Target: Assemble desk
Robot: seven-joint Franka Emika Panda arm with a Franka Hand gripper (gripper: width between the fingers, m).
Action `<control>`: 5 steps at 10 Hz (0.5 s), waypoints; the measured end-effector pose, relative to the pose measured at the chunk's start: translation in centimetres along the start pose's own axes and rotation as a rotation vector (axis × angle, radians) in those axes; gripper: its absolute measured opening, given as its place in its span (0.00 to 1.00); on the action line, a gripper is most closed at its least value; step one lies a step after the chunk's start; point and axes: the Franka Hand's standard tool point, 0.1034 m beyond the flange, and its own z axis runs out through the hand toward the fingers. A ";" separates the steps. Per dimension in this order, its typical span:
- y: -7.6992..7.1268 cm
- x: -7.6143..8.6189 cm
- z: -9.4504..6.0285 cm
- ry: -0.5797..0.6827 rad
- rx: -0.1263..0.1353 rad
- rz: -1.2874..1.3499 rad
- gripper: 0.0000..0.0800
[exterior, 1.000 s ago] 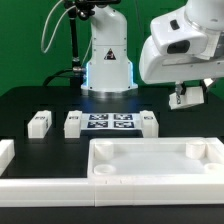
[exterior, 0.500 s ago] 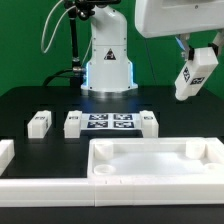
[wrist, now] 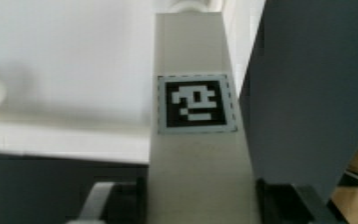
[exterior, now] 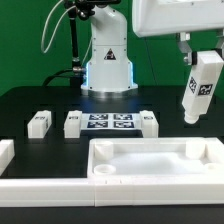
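Tool [exterior: 203,56] gripping 1 tagged leg [exterior: 199,92], slightly tilted, high above tabletop [exterior: 150,170], at exterior view's right

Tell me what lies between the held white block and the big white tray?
Nothing but bare black table separates the leg from the tabletop in the exterior view.

Open black desk [exterior: 175,131] is found on the exterior view's right, under the raised leg [exterior: 202,88]. The middle is barred by a row of three legs [exterior: 72,123] and the marker board [exterior: 110,122]. The foreground is filled by the tabletop [exterior: 150,146], and the rear is blocked by the robot base [exterior: 108,65].
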 end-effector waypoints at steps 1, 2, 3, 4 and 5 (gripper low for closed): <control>0.4 2.0 -0.4 0.083 -0.004 0.000 0.36; 0.5 3.4 -0.5 0.202 -0.010 0.000 0.36; 0.5 2.9 -0.2 0.262 -0.015 -0.002 0.36; 0.6 2.9 -0.1 0.310 -0.018 -0.002 0.36; 0.7 3.2 -0.2 0.386 -0.023 -0.003 0.36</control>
